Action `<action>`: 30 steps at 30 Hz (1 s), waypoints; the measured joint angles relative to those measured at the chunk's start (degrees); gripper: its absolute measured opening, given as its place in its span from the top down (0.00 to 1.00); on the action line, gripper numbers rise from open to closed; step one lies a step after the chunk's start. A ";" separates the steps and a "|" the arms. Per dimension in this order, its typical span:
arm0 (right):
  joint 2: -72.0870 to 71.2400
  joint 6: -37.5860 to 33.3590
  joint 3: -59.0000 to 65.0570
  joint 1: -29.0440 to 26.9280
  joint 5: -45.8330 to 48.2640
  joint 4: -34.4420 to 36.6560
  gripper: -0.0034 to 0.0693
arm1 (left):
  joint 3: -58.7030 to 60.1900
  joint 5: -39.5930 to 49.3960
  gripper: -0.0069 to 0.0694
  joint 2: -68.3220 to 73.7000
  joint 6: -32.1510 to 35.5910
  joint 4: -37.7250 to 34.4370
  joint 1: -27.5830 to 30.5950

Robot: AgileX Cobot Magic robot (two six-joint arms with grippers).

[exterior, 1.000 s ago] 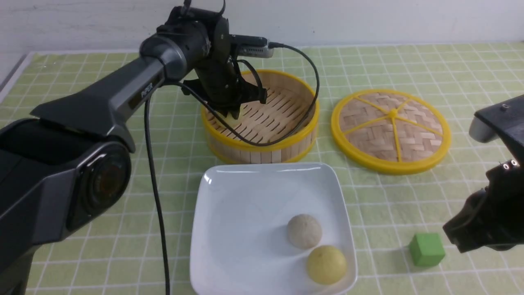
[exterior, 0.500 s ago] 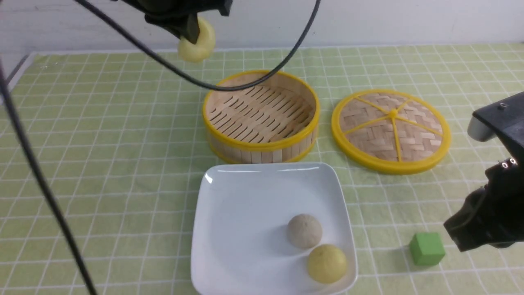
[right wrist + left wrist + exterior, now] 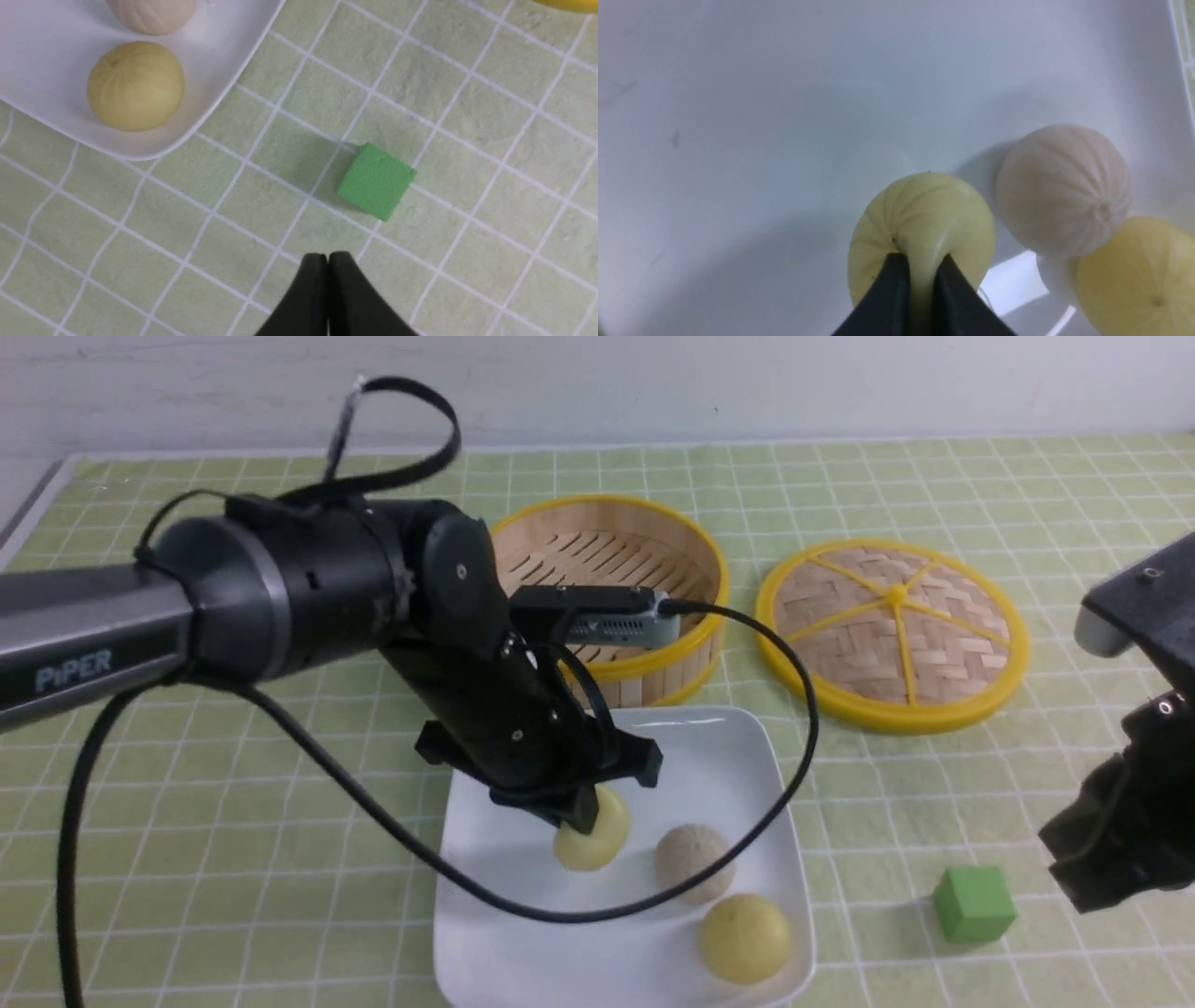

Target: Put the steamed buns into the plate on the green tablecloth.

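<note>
"Green tablecloth (image 3: 233, 803) covers the tabletop in the front view. Where are the buns?"
"All three are over the white plate (image 3: 719, 765). The left pincer (image 3: 583, 819) hangs low over its middle with the pinched bun (image 3: 597, 847), which is pale yellow. Just beside it sits the off-white bun (image 3: 693, 863), then the second yellow bun (image 3: 744, 938) at the near right corner. Behind the plate stand the steamer (image 3: 644, 560) and the lid (image 3: 892, 635)."
"And the left wrist view?"
"Both black jaws are nearly together, squeezing a fold of the pinched bun's skin. I cannot tell whether it touches the plate. The other two buns lie close together."
"The right wrist view?"
"The right pincer (image 3: 328, 261) is closed tight and holds nothing. It is above the tablecloth near the cube (image 3: 376, 181), which lies off the plate's corner."
</note>
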 joint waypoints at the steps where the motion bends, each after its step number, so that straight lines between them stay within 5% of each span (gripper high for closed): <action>1: -0.79 0.00 0.00 -0.16 0.60 -0.17 0.93 | 0.01 -0.47 0.78 0.31 -0.30 -0.05 -0.06; 11: -22.17 1.96 0.00 -0.43 11.84 -3.04 0.93 | -0.13 -1.43 0.30 -0.41 -3.04 1.91 -0.11; 16: -35.75 5.88 0.31 -0.43 9.17 -3.88 0.92 | -0.13 -1.23 0.26 -4.46 -3.21 7.16 -0.11; 21: -45.05 6.79 10.05 -0.43 -14.01 -2.03 0.94 | -0.13 -0.73 0.38 -9.42 -4.15 9.85 -0.11; 24: -45.58 6.68 19.08 -0.43 -28.13 -1.67 0.96 | -0.13 0.10 0.56 -10.51 -4.56 10.29 -0.11; 30: -45.48 6.63 25.47 -0.43 -36.73 -2.77 0.96 | -0.13 1.07 0.88 -10.56 -4.62 10.92 -0.11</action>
